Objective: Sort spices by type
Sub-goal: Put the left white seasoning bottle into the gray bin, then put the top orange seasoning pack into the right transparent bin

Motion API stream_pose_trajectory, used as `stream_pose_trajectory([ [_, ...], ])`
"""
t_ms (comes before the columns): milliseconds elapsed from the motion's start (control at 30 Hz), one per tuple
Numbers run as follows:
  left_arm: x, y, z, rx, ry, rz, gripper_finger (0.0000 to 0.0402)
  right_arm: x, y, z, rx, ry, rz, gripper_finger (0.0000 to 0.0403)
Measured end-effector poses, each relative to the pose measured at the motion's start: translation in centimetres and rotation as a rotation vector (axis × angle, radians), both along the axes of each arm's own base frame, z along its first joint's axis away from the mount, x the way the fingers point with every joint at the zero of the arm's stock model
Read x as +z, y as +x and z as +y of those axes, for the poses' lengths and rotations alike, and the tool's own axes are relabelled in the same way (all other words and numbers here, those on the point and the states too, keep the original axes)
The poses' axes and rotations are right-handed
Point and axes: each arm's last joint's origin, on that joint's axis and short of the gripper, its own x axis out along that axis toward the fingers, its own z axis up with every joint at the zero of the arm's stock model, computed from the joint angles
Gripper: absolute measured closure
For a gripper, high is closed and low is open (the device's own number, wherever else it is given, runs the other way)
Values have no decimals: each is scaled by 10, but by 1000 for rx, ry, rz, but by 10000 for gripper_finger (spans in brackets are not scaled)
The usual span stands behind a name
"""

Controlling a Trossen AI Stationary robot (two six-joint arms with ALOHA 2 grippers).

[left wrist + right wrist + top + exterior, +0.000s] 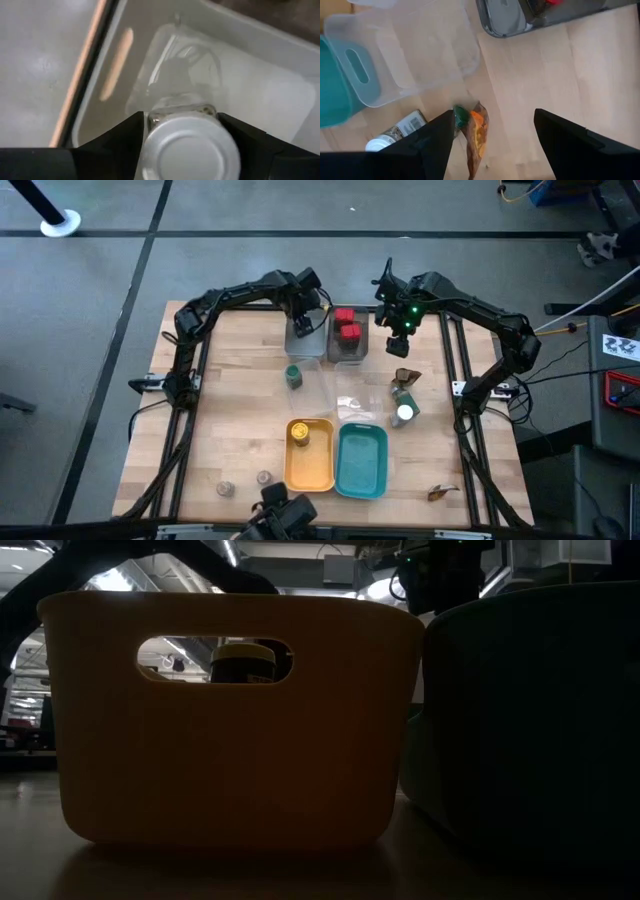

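My left gripper point(305, 320) stands over the light grey tray point(304, 343) at the table's far side, shut on a white-lidded glass jar point(187, 147). My right gripper point(494, 114) hangs open above an orange packet point(477, 131), a green-lidded jar point(461, 115) and a white-lidded jar point(395, 132) that lies on its side on the table. Two red boxy tins point(347, 325) sit in the dark grey tray point(347, 352). A yellow jar point(299, 433) stands in the yellow tray point(312, 470). Another green-lidded jar point(293, 375) stands in a clear tray. My left gripper pinches the white-lidded jar just under its lid point(165, 117), one finger point(125, 140) on each side, coming from above and pointing down into the light grey tray. The jar stands upright in the hold. Whether its base rests on the tray floor, I cannot tell.
A clear tray point(355, 395) lies mid-table and a teal tray point(362, 462) sits beside the yellow one. Two small brown jars point(227, 488) stand near the near left edge, and a brown packet point(438, 493) lies near right. The low view is blocked by the yellow tray point(240, 740).
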Motion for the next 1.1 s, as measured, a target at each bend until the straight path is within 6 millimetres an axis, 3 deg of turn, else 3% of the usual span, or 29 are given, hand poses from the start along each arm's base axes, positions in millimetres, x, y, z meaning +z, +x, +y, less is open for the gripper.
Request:
stream_pose_trajectory([
  [300,44,2,1,-14,15,-12,169,-1,-7,1,-12,-63,118,129],
  [500,79,-7,-5,-35,35,-24,169,9,-18,6,-16,-91,110,129],
  [767,134,-52,-35,17,64,-84,169,31,-48,25,-63,-139,13,129],
  [900,153,-80,-60,33,103,-176,169,16,-62,35,-101,-117,-21,130],
  [1100,155,-128,-105,79,152,-340,169,-18,-80,47,-95,-64,-19,130],
])
